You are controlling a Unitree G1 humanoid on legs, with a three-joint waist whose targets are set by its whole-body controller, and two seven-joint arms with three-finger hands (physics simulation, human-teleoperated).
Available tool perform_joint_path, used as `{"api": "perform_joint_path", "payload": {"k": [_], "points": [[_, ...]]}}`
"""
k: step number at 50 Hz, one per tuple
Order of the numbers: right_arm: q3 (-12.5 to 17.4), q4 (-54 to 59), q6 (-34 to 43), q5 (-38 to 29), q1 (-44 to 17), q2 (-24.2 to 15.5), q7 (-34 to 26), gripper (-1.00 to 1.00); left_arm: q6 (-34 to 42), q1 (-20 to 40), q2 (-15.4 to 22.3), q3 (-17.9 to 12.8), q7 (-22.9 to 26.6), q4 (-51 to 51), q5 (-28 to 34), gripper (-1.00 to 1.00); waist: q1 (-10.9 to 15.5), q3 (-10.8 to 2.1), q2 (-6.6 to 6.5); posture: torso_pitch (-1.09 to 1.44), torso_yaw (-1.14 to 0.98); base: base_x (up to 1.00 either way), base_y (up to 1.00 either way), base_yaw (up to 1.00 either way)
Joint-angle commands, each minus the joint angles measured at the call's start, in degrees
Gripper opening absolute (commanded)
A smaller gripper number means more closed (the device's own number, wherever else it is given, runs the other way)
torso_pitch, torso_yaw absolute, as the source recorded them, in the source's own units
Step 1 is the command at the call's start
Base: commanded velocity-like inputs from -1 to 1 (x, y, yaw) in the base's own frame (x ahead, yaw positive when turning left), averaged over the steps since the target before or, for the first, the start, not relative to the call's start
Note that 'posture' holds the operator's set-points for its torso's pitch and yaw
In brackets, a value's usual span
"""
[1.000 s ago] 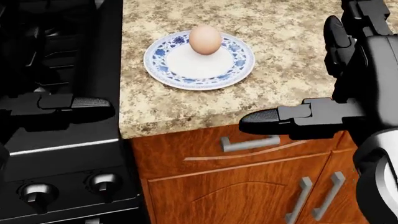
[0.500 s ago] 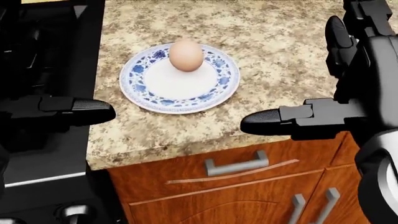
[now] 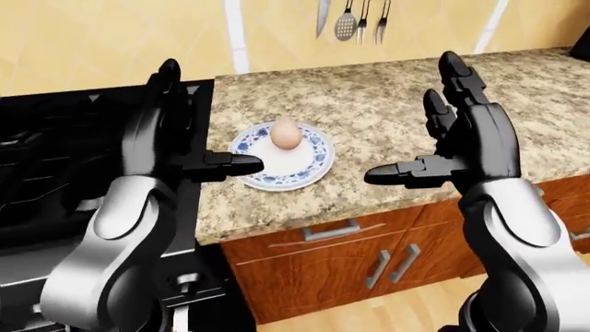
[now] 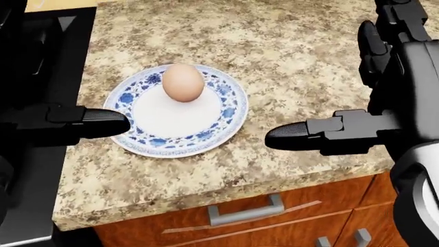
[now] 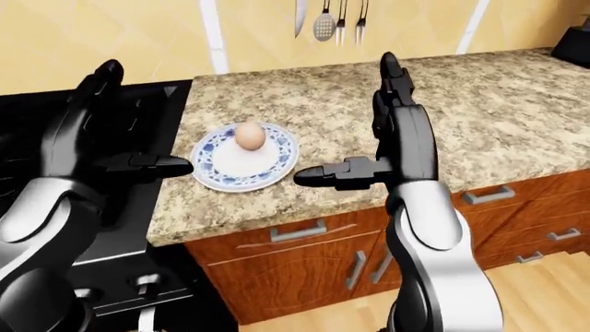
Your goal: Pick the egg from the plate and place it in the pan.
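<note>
A brown egg (image 4: 182, 82) stands upright at the back edge of a blue-and-white patterned plate (image 4: 230, 114) on the speckled granite counter (image 4: 295, 67). My left hand (image 3: 207, 117) is open, fingers pointing up, thumb tip (image 4: 103, 123) over the plate's left rim. My right hand (image 3: 412, 117) is open, fingers up, thumb (image 4: 292, 135) pointing left, just right of the plate. The egg sits between the two hands, touched by neither. No pan shows clearly; the stove area is dark and partly hidden behind my left arm.
A black stove (image 3: 46, 166) adjoins the counter on the left. Wooden drawers with grey handles (image 3: 332, 230) are below the counter edge. Kitchen utensils (image 3: 348, 21) hang on the yellow wall. A dark object (image 5: 573, 40) stands at the counter's far right.
The camera has moved: in the head view the plate and egg shifted left and down, the counter fills more of the picture, and the stove knobs left the view. Both hands keep their pose.
</note>
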State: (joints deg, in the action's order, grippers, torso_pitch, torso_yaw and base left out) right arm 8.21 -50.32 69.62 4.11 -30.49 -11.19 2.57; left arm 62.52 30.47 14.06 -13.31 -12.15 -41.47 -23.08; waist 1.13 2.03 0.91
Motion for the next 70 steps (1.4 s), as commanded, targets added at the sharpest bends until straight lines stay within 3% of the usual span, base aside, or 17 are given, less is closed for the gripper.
{"api": "perform_joint_path", "payload": {"k": [1,2,3,4,6,13,14,18,24,26,28,31,33,35,42,57,70], "points": [[-0.87,0.40,-1.60,-1.01,-0.01,0.12,-0.51,1.00,-0.96,1.18,0.14,-0.22,0.25,-1.02,-0.13,1.00,0.10,-0.62,0.99,0.00,0.00,0.00,0.00,0.00],[-1.04,0.05,-0.82,-1.44,-0.37,0.03,-0.69,1.00,-1.04,1.18,0.15,-0.26,0.30,-0.95,-0.09,1.00,0.16,-1.33,2.90,0.00,0.00,0.00,0.00,0.00],[-0.83,0.04,-0.84,-1.55,-0.39,0.04,-0.96,1.00,-1.23,1.07,0.15,-0.22,0.37,-0.85,-0.02,1.00,-0.21,-0.13,-0.12,0.00,0.00,0.00,0.00,0.00],[-0.64,0.01,-0.91,-1.82,-0.46,0.05,-1.21,1.00,-1.09,1.06,0.10,-0.21,0.31,-0.99,-0.02,1.00,-0.31,-0.24,0.00,0.00,0.00,0.00,0.00,0.00],[-0.65,-0.82,-0.29,-2.31,-0.79,0.30,-1.38,1.00,-1.53,0.77,0.05,-0.01,0.48,-0.88,0.23,1.00,-0.51,-0.23,-1.45,0.00,0.00,0.00,0.00,0.00],[-0.73,-0.69,-0.46,-3.54,-0.78,0.38,-2.31,1.00,-1.02,0.85,-0.11,-0.11,0.74,-1.25,0.48,1.00,-0.98,-1.17,-1.30,0.00,0.00,0.00,0.00,0.00],[-0.74,-1.03,0.41,-3.82,-1.34,0.30,-2.26,1.00,-0.92,0.92,-0.13,-0.15,0.71,-1.26,0.47,1.00,-0.59,-2.35,-1.47,0.00,0.00,0.00,0.00,0.24],[-0.77,-0.91,0.43,-4.30,-1.32,0.54,-2.38,1.00,-0.73,0.99,-0.19,-0.10,0.62,-1.38,0.48,1.00,-0.01,-1.05,-0.96,0.00,0.00,0.00,0.00,1.00],[-0.81,-0.79,-0.23,-4.79,-0.75,0.69,-2.64,1.00,-1.41,0.68,-0.20,0.01,0.84,-0.99,0.74,1.00,1.05,-1.04,-2.36,0.00,0.00,0.00,0.00,1.00],[-0.78,-1.15,-0.27,-5.16,-1.01,0.64,-2.69,1.00,-1.39,0.70,-0.20,-0.03,0.91,-1.01,0.75,1.00,-0.16,-0.11,-3.57,0.00,0.00,0.00,0.00,0.18],[-0.85,-0.98,-0.32,-5.50,-1.04,0.47,-2.79,1.00,-1.45,0.67,-0.18,-0.12,0.96,-0.86,0.78,1.00,1.75,-0.99,-3.19,0.00,0.00,0.00,0.00,0.50],[-0.79,-1.02,-0.65,-5.75,-1.03,0.63,-2.92,1.00,-1.51,0.67,-0.16,-0.12,1.02,-0.68,0.83,1.00,-0.20,-0.49,-1.37,0.00,0.00,0.00,0.00,0.68],[-0.86,-0.95,-0.67,-5.91,-0.93,0.79,-2.89,1.00,-1.48,0.67,-0.25,0.00,0.99,-0.73,0.87,1.00,0.55,0.32,-0.80,0.00,0.00,0.00,0.00,0.00],[-0.93,-0.61,-1.08,-6.11,-0.63,0.74,-3.02,1.00,-1.55,0.58,-0.27,0.10,1.01,-0.69,0.99,1.00,0.68,-0.28,1.56,0.00,0.00,0.00,0.00,0.00],[-2.58,-0.04,-0.63,-8.66,-0.95,-0.21,-3.40,1.00,-1.88,0.48,-0.73,0.32,1.26,-0.33,1.20,1.00,-0.81,-0.47,-1.89,0.00,0.00,0.00,0.00,0.00],[-7.93,11.99,-2.59,-17.29,-10.22,0.15,-10.16,1.00,-2.73,0.26,-0.28,-0.10,1.51,0.43,0.46,1.00,-1.11,-1.36,-1.67,0.00,0.00,0.00,0.00,0.00],[-8.21,26.14,-8.85,-22.45,-19.52,3.17,-14.93,1.00,-2.03,0.33,-0.03,-0.61,0.81,-0.08,-0.54,1.00,-1.22,-1.45,-2.11,0.00,0.00,0.00,0.00,0.00]]}}
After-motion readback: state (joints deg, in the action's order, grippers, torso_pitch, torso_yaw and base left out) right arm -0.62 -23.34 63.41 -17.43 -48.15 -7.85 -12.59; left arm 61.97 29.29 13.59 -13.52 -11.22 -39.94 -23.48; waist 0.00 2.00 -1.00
